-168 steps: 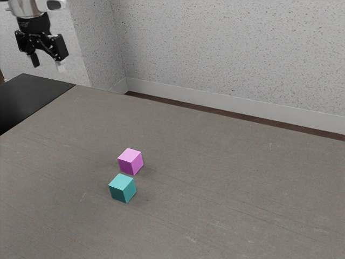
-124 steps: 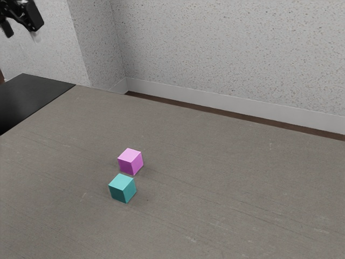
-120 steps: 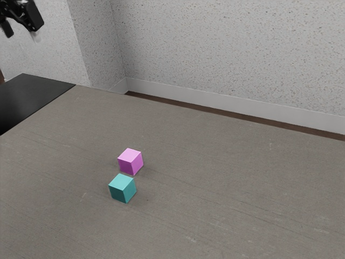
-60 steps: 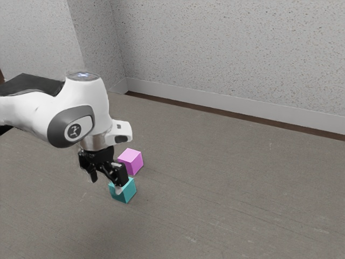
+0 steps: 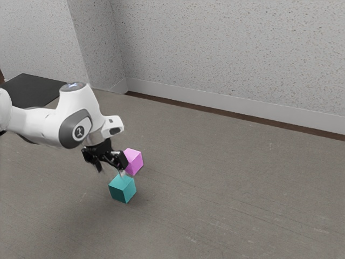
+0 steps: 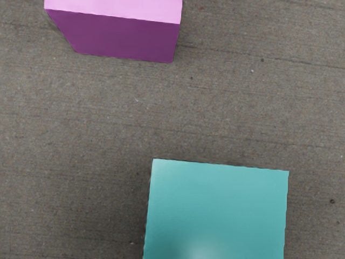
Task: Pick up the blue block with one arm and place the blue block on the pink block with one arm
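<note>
The blue block (image 5: 122, 189), a teal cube, rests on the grey table (image 5: 232, 183). A short gap behind it, toward the wall, sits the pink block (image 5: 133, 161). My gripper (image 5: 111, 166) hangs just above the blue block and slightly toward the exterior view's left, close beside the pink block. Its fingers stand apart with nothing between them, so it is open. In the wrist view the blue block (image 6: 215, 210) lies large right under the hand, and the pink block (image 6: 116, 29) lies a short gap beyond it.
A black surface (image 5: 29, 89) borders the table at the exterior view's far left. The speckled wall with a white baseboard (image 5: 242, 110) runs along the back. Bare tabletop stretches toward the exterior view's right of the blocks.
My arm swung down from the upper left corner to the blocks. Over the last half second the hand rose a little above the blue block. Neither block has moved.
</note>
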Motion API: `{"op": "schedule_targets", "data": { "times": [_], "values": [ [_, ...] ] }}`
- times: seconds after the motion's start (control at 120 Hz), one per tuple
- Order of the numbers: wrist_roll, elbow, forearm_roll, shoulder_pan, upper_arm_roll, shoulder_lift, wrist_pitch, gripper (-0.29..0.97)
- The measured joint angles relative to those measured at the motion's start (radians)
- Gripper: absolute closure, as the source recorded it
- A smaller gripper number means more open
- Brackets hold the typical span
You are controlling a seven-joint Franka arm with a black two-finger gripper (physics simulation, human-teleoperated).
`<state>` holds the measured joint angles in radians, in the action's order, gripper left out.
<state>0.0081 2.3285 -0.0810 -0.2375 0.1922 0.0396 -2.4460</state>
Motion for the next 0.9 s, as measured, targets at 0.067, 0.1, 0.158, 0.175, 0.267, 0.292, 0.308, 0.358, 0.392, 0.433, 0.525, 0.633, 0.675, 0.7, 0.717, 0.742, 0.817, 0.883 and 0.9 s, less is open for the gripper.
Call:
{"op": "schedule_targets", "data": {
  "times": [0.067, 0.1, 0.158, 0.175, 0.267, 0.292, 0.308, 0.358, 0.392, 0.433, 0.525, 0.633, 0.675, 0.7, 0.717, 0.742, 0.817, 0.883, 0.9],
  "values": [
    [0.015, -0.023, 0.002, -0.001, 0.0, 0.035, -0.013, 0.0],
    [0.022, -0.029, 0.0, 0.019, 0.001, 0.042, -0.018, 0.0],
    [0.027, -0.033, -0.007, 0.061, 0.003, 0.047, -0.025, 0.0],
    [0.028, -0.033, -0.01, 0.07, 0.003, 0.048, -0.027, 0.0],
    [0.027, -0.036, -0.018, 0.083, 0.003, 0.052, -0.034, 0.0],
    [0.026, -0.036, -0.02, 0.08, 0.002, 0.053, -0.036, 0.0],
    [0.025, -0.036, -0.021, 0.079, 0.002, 0.053, -0.036, 0.0],
    [0.021, -0.036, -0.023, 0.074, 0.001, 0.054, -0.039, 0.0],
    [0.017, -0.036, -0.023, 0.073, -0.001, 0.055, -0.04, 0.0],
    [0.01, -0.035, -0.024, 0.072, -0.001, 0.056, -0.041, 0.0],
    [-0.009, -0.034, -0.025, 0.072, -0.002, 0.061, -0.043, 0.0],
    [-0.03, -0.035, -0.026, 0.076, -0.01, 0.072, -0.039, 0.0],
    [-0.037, -0.035, -0.026, 0.073, -0.016, 0.079, -0.039, 0.0],
    [-0.041, -0.035, -0.026, 0.072, -0.019, 0.081, -0.038, 0.0],
    [-0.044, -0.035, -0.026, 0.071, -0.02, 0.082, -0.038, 0.0],
    [-0.048, -0.035, -0.026, 0.07, -0.021, 0.084, -0.037, 0.0],
    [-0.059, -0.035, -0.026, 0.071, -0.023, 0.087, -0.036, 0.0],
    [-0.068, -0.036, -0.026, 0.071, -0.023, 0.094, -0.036, 0.0],
    [-0.07, -0.036, -0.026, 0.071, -0.023, 0.096, -0.036, 0.0]
  ]
}}
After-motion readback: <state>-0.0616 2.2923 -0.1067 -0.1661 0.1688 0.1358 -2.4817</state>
